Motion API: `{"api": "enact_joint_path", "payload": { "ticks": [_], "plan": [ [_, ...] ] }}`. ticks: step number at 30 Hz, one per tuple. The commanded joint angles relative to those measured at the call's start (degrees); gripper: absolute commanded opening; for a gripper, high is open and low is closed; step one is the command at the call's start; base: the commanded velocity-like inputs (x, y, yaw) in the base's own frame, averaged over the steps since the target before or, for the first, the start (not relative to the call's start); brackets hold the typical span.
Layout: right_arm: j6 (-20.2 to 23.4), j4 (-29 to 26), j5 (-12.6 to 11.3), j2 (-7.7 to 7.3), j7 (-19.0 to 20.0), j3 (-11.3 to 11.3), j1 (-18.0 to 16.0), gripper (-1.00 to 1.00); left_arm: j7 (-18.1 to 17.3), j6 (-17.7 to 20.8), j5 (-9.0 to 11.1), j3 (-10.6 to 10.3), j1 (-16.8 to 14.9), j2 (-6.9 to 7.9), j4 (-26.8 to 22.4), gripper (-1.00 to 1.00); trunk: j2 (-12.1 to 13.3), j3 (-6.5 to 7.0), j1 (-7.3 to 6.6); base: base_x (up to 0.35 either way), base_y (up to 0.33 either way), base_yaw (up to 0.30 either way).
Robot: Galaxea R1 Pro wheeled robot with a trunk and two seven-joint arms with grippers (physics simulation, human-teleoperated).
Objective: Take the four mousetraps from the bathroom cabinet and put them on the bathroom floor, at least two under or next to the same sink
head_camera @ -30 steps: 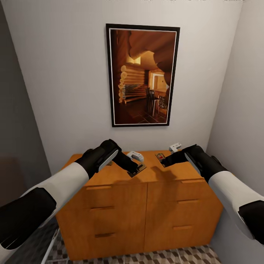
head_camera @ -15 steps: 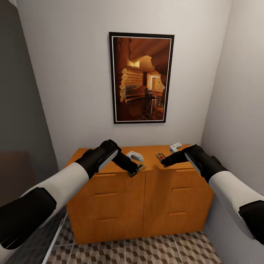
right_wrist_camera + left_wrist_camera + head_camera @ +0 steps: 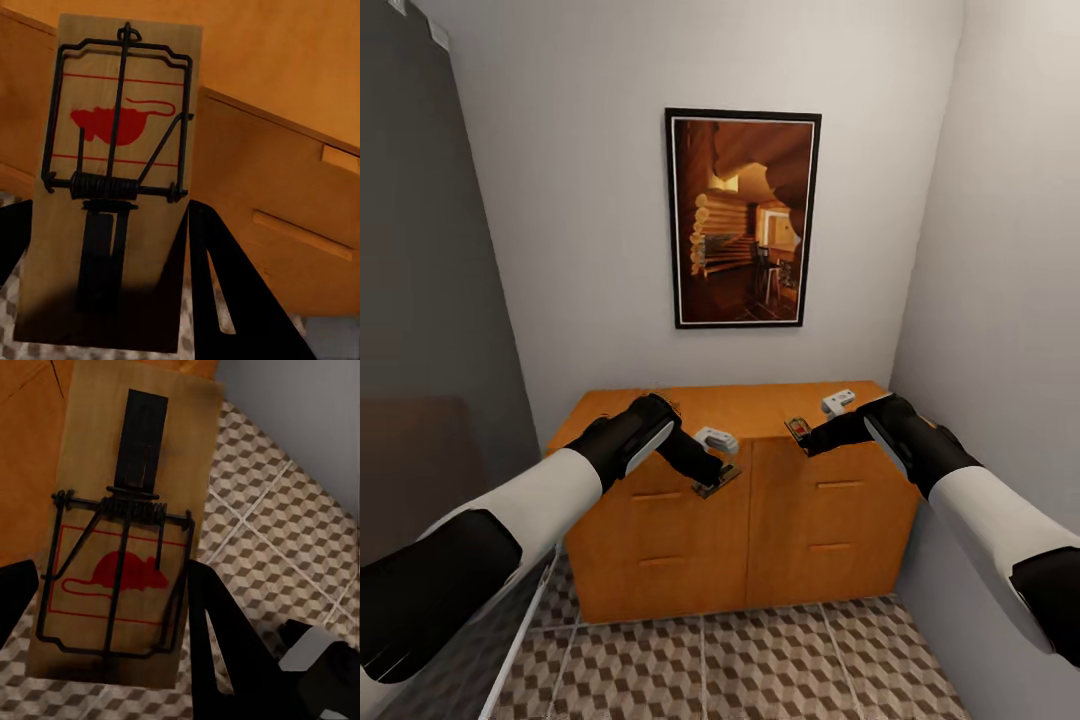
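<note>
As we roll back from the cabinet (image 3: 745, 520), the whole head view has widened: over the last second the chest has shrunk in frame and far more of the bathroom floor (image 3: 760, 660) has come into sight below it. Our arms sit in the same pose throughout, so this is our base retreating, not the things moving. We judge the pickup of this pair finished and the carry toward the sink begun.

Nearest us, the left end effector (image 3: 712, 476) is pinched on the short end of a mousetrap (image 3: 120, 532), the slab jutting out ahead of it, flat, with tiled floor below and the chest front just behind. The right end effector (image 3: 807, 437) likewise clamps a second mousetrap (image 3: 112, 187) by its end, red mouse print and wire spring up, held level with the chest's top edge.

Beyond both, we cannot make out any further traps on the cabinet top. Above hangs a framed picture (image 3: 742, 218).
</note>
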Motion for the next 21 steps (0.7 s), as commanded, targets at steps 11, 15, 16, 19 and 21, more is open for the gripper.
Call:
{"api": "enact_joint_path", "payload": {
  "ticks": [11,15,16,19,21],
  "plan": [
    [0.38,-0.09,-0.43,0.06,-0.13,0.26,0.28,-1.00,-0.22,-1.07,-0.21,-0.27,7.32,-0.59,2.52,-1.00,-0.05,-0.07,-0.04,-0.337,0.000,0.000],
    [0.38,-0.10,-0.48,0.06,-0.08,0.26,0.30,-1.00,-0.18,-3.21,-0.13,-0.34,10.61,-0.65,2.63,-1.00,-0.05,-0.07,-0.04,-0.298,0.000,0.000],
    [0.38,-0.08,-0.49,0.08,-0.12,0.28,0.32,-1.00,-0.18,-4.13,-0.14,-0.34,11.99,-0.65,2.64,-1.00,-0.05,-0.07,-0.04,-0.093,0.000,0.000],
    [0.30,0.11,-0.44,0.11,-0.30,0.56,1.73,-1.00,-0.17,-7.45,0.06,-0.34,14.93,-0.59,2.69,-1.00,-0.05,-0.07,-0.04,-0.031,0.000,0.000],
    [0.14,0.44,-0.45,0.14,-0.43,0.60,2.92,-1.00,-0.17,-9.45,0.11,-0.29,16.74,-0.37,2.75,-1.00,-0.05,-0.07,-0.04,-0.003,0.000,0.000]
  ]
}}
